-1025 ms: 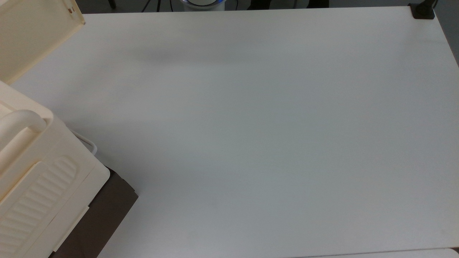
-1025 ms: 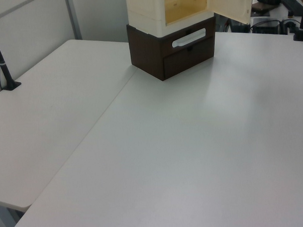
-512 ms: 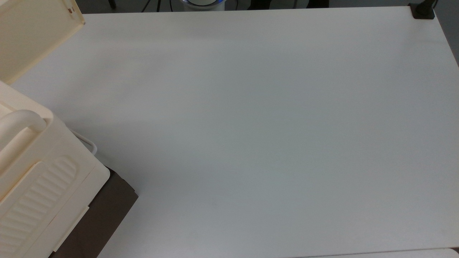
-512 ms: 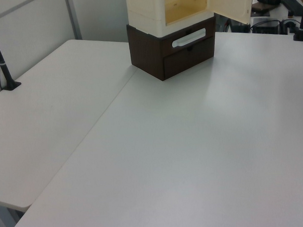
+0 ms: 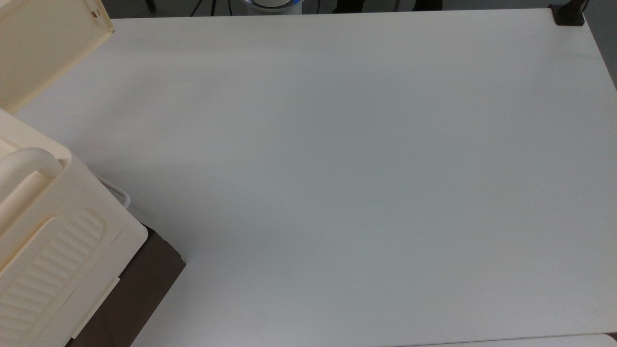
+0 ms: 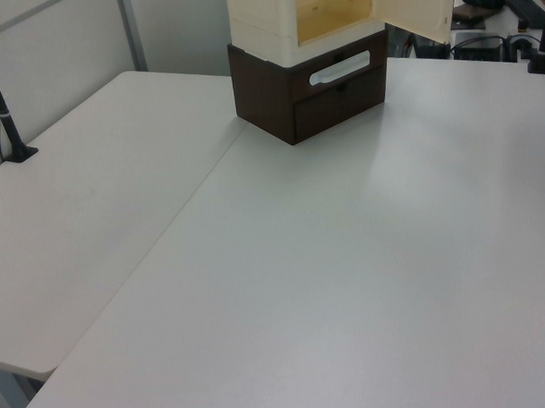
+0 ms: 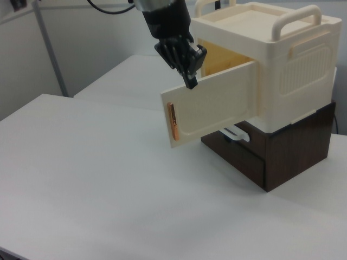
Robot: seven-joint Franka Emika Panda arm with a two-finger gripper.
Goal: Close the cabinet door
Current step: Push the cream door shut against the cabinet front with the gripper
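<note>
The cabinet [image 7: 282, 86] stands on its dark brown base [image 7: 282, 154] at a far corner of the white desk [image 5: 337, 168]; in the top view it occupies the desk's lower left corner. The cabinet door [image 7: 214, 103] is swung well open, its free edge carrying the copper-coloured handle strip [image 7: 172, 123] and projecting out over the desk surface, exposing the wood-toned interior [image 6: 335, 9]. The gripper [image 7: 191, 76] is positioned at the door's upper edge, close to the middle of the panel, apparently touching or just above it; its fingers are closed. The step in hand is judged to be the start of the closing push. For best results, apply contact to the outer face near the free edge, away from the hinge, where leverage is greatest. Follow the door's arc toward the opening rather than pushing in a straight line. Push gently: excessive force may slide the whole unit across the desk. Contact on the thin upper edge may slip off.
</note>
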